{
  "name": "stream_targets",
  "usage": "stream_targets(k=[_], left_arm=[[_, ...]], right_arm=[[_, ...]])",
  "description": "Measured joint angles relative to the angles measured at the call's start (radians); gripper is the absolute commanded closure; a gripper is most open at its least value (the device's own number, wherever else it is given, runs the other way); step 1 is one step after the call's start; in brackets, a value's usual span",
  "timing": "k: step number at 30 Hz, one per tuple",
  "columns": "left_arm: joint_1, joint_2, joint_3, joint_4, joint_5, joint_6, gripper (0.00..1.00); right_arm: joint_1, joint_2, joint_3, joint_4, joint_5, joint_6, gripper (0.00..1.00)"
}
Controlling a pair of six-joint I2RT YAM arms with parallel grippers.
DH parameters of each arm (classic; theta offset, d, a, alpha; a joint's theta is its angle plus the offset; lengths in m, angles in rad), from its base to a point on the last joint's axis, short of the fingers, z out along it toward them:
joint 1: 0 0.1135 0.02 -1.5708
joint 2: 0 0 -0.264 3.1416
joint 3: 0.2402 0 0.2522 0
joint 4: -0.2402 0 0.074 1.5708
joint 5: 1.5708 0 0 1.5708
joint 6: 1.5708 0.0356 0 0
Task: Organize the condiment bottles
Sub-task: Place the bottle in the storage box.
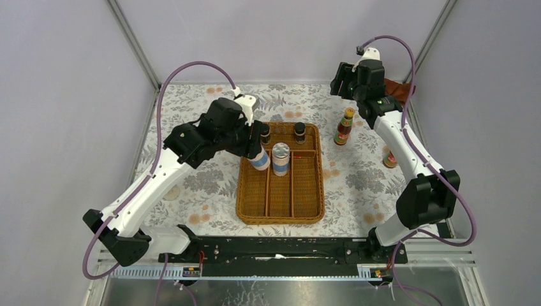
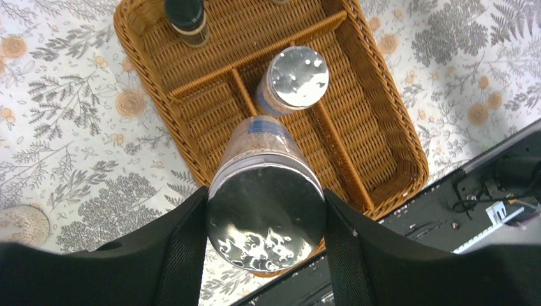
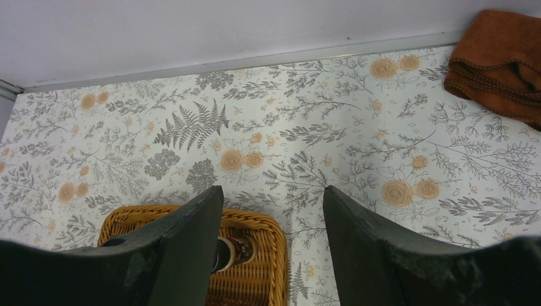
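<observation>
Starting at the near edge, the wicker tray point(image 1: 281, 218) lies on the floral surface point(image 1: 191, 185) between the two arms, its three long lanes running away from the bases. Over the far end of the tray's left-hand lane, the left jaws are pinching a silver-lidded shaker point(image 1: 259, 159) with a blue label. One black finger point(image 2: 178, 255) presses each flank just below the lid. This held shaker leans, and its base is clear of the wicker.

Just beside it, the second shaker point(image 1: 281, 159) stands upright in the middle lane, close against the cross divider. Beyond that divider, in the tray's far row, two tiny dark bottles with black caps stand upright, one point(image 1: 265, 132) at the left and one point(image 1: 300, 132) at the right.

Right of the tray, a red sauce bottle point(image 1: 344, 127) with a yellow cap stands on the surface. Another red bottle point(image 1: 390, 157) sits near the right edge, partly hidden by the right arm.

Farther back, the right jaws hang raised above the far right part of the surface, spread apart with nothing between them. In the far right corner lies a crumpled rust-brown cloth point(image 3: 497, 64).
</observation>
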Motion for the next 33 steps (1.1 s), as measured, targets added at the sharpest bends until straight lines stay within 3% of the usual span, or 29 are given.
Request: stream_targets(k=[15, 33], left_arm=[[-0.245, 0.004, -0.050, -0.079, -0.043, -0.016, 1.00], [-0.372, 0.034, -0.169, 0.034, -0.111, -0.042, 1.00]], right_arm=[[0.000, -0.005, 0.000, -0.003, 0.006, -0.010, 0.34], [0.000, -0.025, 0.000, -0.009, 0.008, -0.026, 0.33]])
